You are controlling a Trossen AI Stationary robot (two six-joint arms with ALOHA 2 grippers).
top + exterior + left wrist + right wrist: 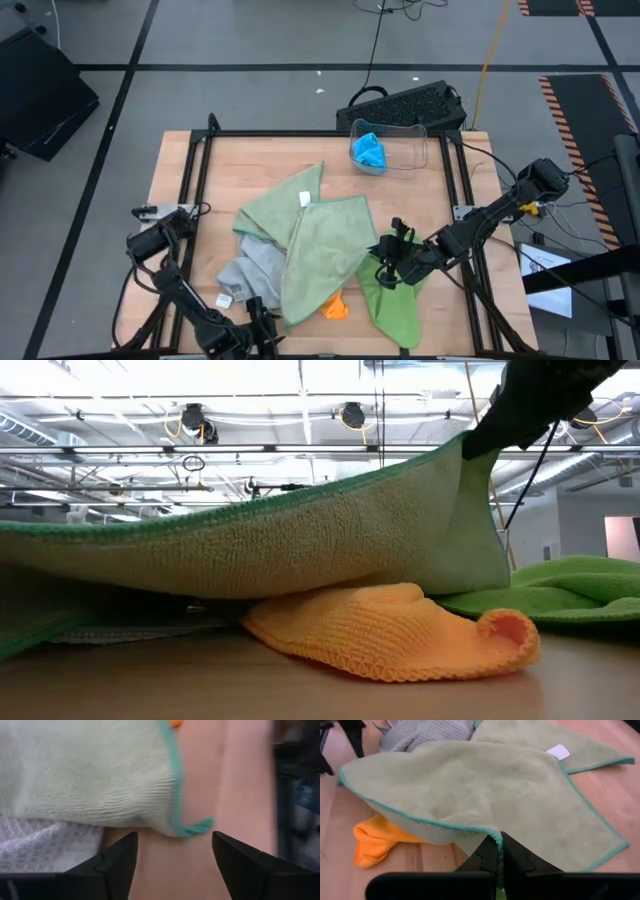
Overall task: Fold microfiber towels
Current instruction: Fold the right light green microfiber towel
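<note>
- The sage green towel (320, 245) lies spread and rumpled over the middle of the bench (180, 170), partly doubled over itself, with a teal stitched edge and a small white tag (305, 199) near its upper fold.
- The right tool (499, 851) has its 2 fingers pinched together on that towel's edge, at the right side of the cloth, and lifts it: in the low view the cloth hangs like a canopy above the bench.
- The left tool (172, 857) sits at the near edge of the bench with its fingers apart and nothing between them; the towel's corner (192, 827) lies just ahead of the fingertips, apart from them.
- An orange towel (400, 630) lies bunched under the raised green cloth, partly showing at its near side.
- A grey towel (245, 270) lies crumpled beneath the sage one on the left, with a white tag (225, 299) at its near corner.
- A lime green towel (395, 305) lies at the near right, below the right tool.
- A bright blue towel (369, 151) sits bunched in a clear bin (410, 135) at the bench's far side.
</note>
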